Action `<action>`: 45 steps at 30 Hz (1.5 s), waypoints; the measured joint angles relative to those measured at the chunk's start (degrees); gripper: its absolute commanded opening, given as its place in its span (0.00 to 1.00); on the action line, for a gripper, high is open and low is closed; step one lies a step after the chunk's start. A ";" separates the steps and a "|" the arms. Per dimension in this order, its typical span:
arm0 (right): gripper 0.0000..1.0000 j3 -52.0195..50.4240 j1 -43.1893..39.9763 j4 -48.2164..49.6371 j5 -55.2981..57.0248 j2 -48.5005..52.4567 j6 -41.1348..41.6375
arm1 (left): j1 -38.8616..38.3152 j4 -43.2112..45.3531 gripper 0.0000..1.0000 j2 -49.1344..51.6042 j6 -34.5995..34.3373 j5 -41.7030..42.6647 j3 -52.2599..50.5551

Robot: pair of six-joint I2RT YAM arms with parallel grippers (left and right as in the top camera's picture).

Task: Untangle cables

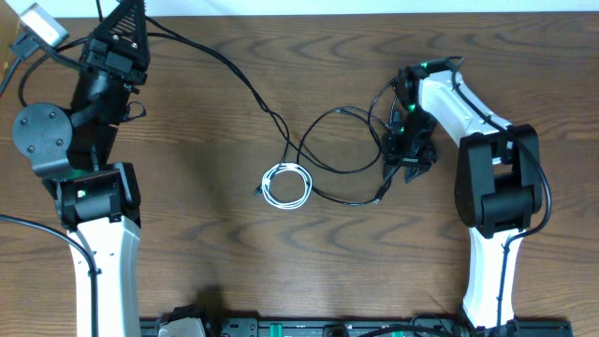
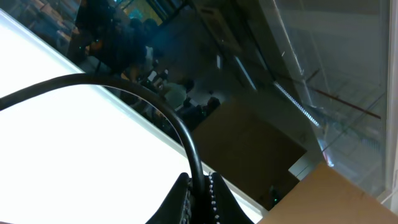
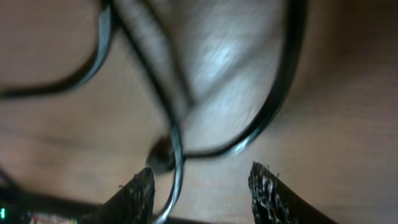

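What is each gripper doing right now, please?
Left gripper: shut on a black cable.
Right gripper: open, gripping nothing.

The overhead view looks straight down on the whole table (image 1: 309, 271). The left wrist view, at ten o'clock, faces off the table into the room. The right wrist view, at three o'clock, sits very near the black cables (image 3: 295, 37), which the overhead view also shows.

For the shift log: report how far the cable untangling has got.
Done: little that shows; the white cable lies coiled beside the black loops. In hand: the left gripper is shut on one black cable; the right gripper is open around a strand. Left: the black loops cross each other and need separating.
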 measured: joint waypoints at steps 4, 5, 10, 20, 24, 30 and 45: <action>0.43 -2.34 0.00 4.13 0.72 -0.02 3.91 | 0.00 -0.33 0.08 0.00 0.20 0.00 0.00; 0.38 -2.75 0.02 4.79 0.74 -0.35 4.52 | 0.00 -0.55 0.07 0.00 0.26 0.00 0.00; 0.01 -3.28 0.15 9.01 1.27 -1.16 6.88 | -0.02 -3.87 0.07 0.00 1.79 0.66 0.00; 0.01 4.52 -6.91 2.21 18.21 -1.46 12.35 | 0.04 -12.37 0.07 0.02 9.70 1.09 0.04; 0.01 10.88 -13.25 -0.33 25.20 -3.58 13.55 | 0.85 -12.61 0.08 0.02 12.46 1.31 0.04; 0.01 18.80 -20.94 -0.72 29.46 -12.44 13.46 | 4.57 -16.65 0.07 0.00 15.21 1.18 0.04; 0.01 21.09 -18.53 2.10 27.56 -25.59 7.82 | 3.30 -31.65 0.07 4.52 25.88 0.79 0.09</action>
